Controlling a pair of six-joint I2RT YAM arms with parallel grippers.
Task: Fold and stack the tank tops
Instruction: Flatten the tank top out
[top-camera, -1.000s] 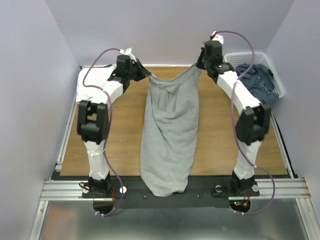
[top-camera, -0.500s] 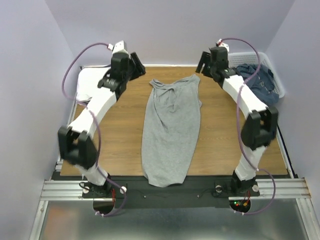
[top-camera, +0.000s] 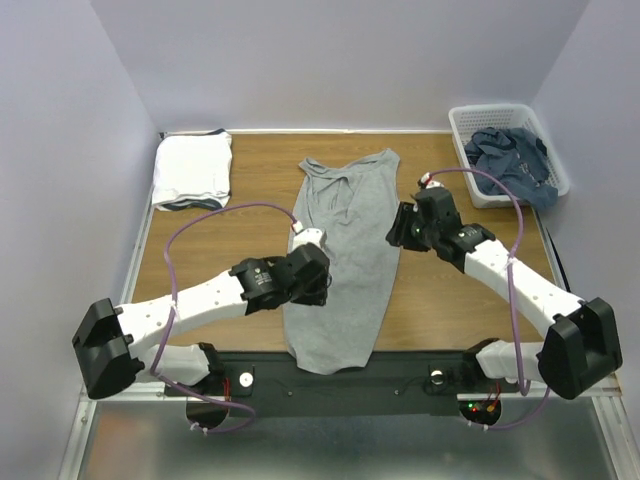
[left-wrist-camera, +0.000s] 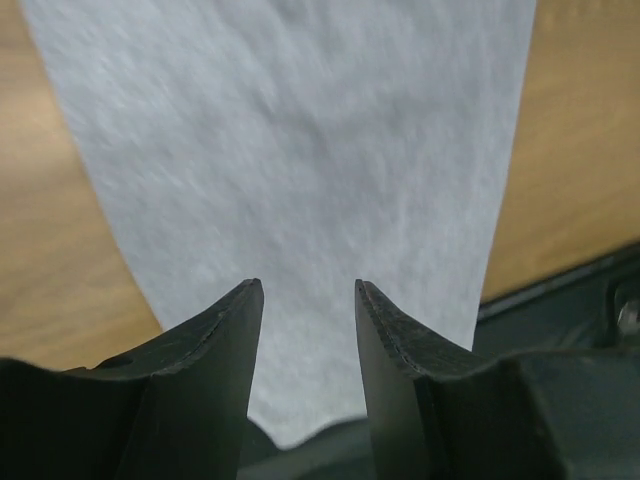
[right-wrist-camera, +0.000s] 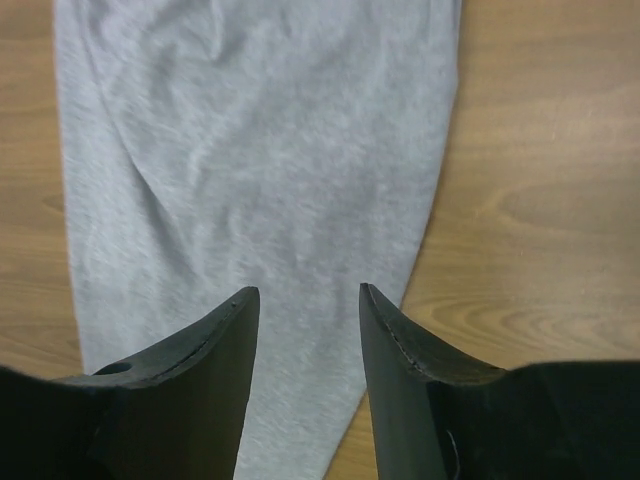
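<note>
Over the grey tank top (top-camera: 345, 215), lying lengthwise from front to back, left gripper (left-wrist-camera: 308, 290) hangs toward its hem, right gripper (right-wrist-camera: 305, 292) mid-length at its right edge, both 2 parted narrowly, empty.

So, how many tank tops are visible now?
3 at least: grey tank top flat mid-table, folded white top far left, blue top in the basket; piles may hide more.

We see a heather grey knit tank top (top-camera: 350, 250) spread flat and slightly wrinkled down the middle of the table (top-camera: 250, 190). Its narrow straps lie at the far edge and its hem hangs over the near edge. Folded white tank tops (top-camera: 192, 170) sit at the far left corner. Crumpled dusty blue tops (top-camera: 515, 160) lie by the far right corner.
</note>
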